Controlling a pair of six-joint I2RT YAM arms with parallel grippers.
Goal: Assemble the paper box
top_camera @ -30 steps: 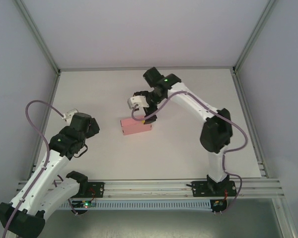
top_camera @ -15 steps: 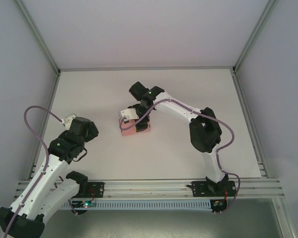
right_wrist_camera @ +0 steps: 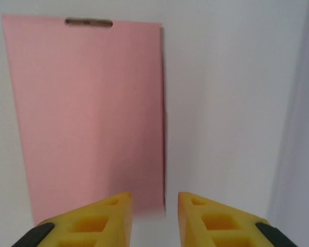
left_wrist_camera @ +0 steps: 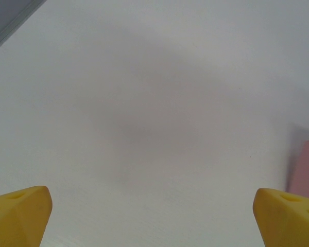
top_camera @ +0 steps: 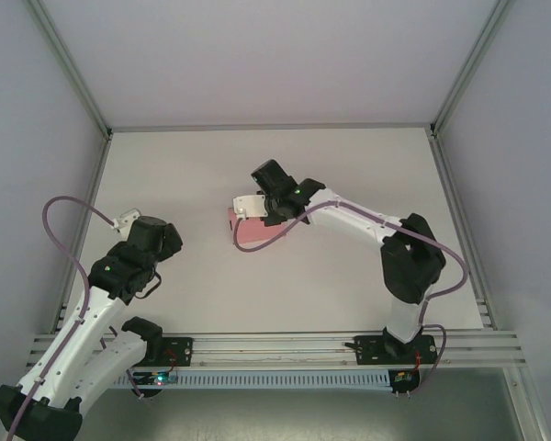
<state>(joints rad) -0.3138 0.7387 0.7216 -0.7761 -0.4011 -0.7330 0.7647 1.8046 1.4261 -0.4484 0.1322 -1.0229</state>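
Right wrist view: we are looking down on the pink paper box, which is lying flat on the white table just left of centre. The right gripper is straddling its near right corner with jaws standing narrow; whether they are pinching the card, we cannot tell. We are judging that a good grip is calling for a bite on the edge alone, square to the fold, without creasing the panel. The left gripper is hanging wide, apart from the box, holding nothing.
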